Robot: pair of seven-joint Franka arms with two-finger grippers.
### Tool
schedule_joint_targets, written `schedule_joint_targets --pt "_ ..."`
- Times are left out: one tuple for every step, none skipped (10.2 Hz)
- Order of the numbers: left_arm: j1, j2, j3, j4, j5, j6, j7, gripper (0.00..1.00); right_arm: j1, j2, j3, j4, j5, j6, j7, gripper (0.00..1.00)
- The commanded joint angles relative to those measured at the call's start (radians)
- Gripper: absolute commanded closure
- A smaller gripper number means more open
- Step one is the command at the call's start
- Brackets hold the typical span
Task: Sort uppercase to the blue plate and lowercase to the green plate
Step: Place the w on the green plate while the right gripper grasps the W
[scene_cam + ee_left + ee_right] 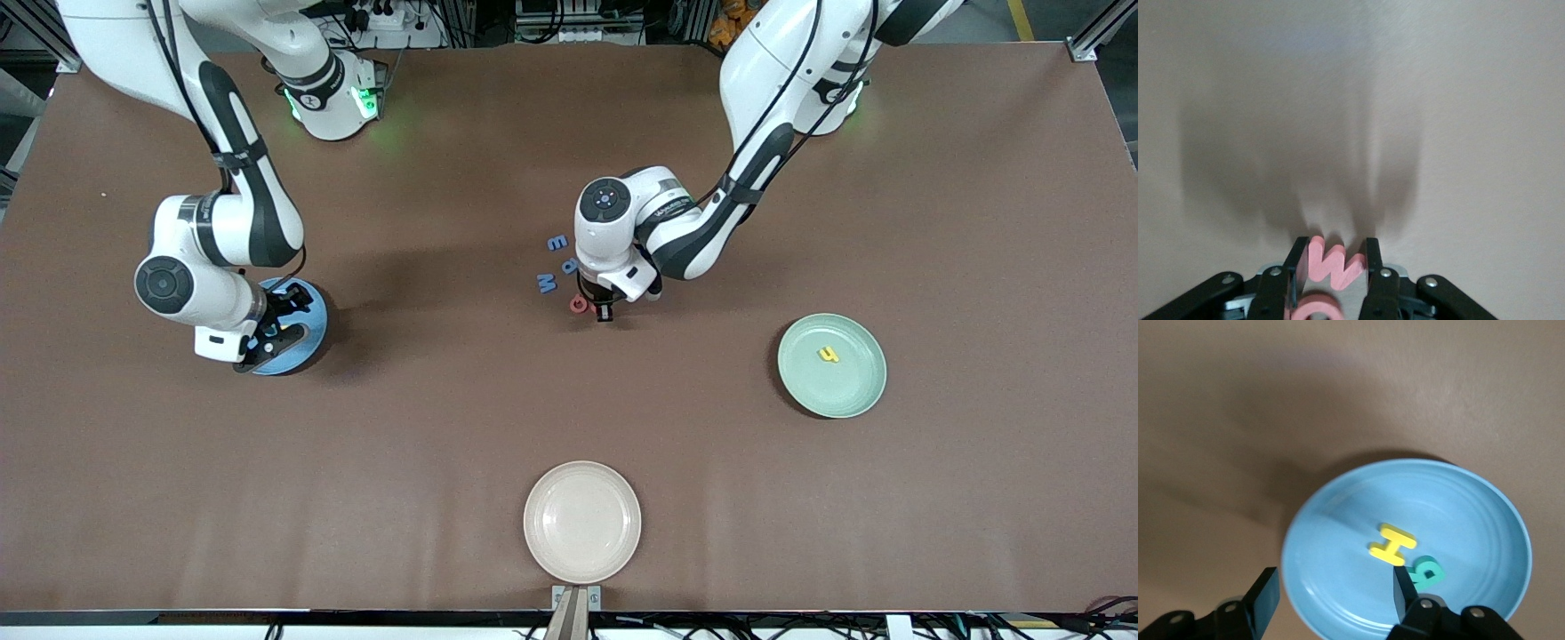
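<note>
Two white robot arms work over a brown table (444, 427), sorting foam letters by case.

The left gripper (1333, 273) is down at the letter cluster near the table's centre, its fingers (1295, 267) pinched narrowly on a red w (1333, 263), which sits upright between the pads. A red ring letter (579, 305) lies just beside it, at about nine o'clock of the gripper in the front view. Three blue letters (556, 263) lie a little farther from the front camera. The w is lowercase, so this grip likely prepares a carry to the green plate (858, 391), which lies toward the left arm's end of the table, at about four o'clock of the cluster, and already holds a yellow h (828, 355).

The right gripper (1335, 597) hangs over the blue plate (1338, 533) at the right arm's end, fingers spread wide and empty. On the plate lie a yellow H (1392, 544) and a teal R (1427, 573), touching or nearly so, both capitals.

A cream plate (542, 551), at six o'clock of the cluster, holds nothing.
</note>
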Motion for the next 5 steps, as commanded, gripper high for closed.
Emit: schedule_joint_targets --pt "0.103 -0.097 -0.003 -0.024 0.037 -0.036 -0.036 1.0 0.012 -0.063 0.063 -0.014 0.022 -0.022 0.175 0.23" --pt "0.161 -0.122 -0.005 -0.026 0.037 -0.046 -0.033 1.0 0.012 -0.083 0.118 -0.014 0.022 -0.022 0.285 0.23" --pt "0.221 -0.133 -0.005 -0.027 0.037 -0.056 -0.008 1.0 0.014 -0.107 0.166 -0.015 0.022 -0.027 0.39 0.23" --pt "0.285 -0.137 -0.007 -0.032 0.037 -0.084 0.053 1.0 0.014 -0.13 0.224 -0.017 0.022 -0.028 0.492 0.23" --pt "0.349 -0.137 -0.008 -0.038 0.035 -0.107 0.128 1.0 0.015 -0.15 0.295 -0.015 0.022 -0.028 0.627 0.23"
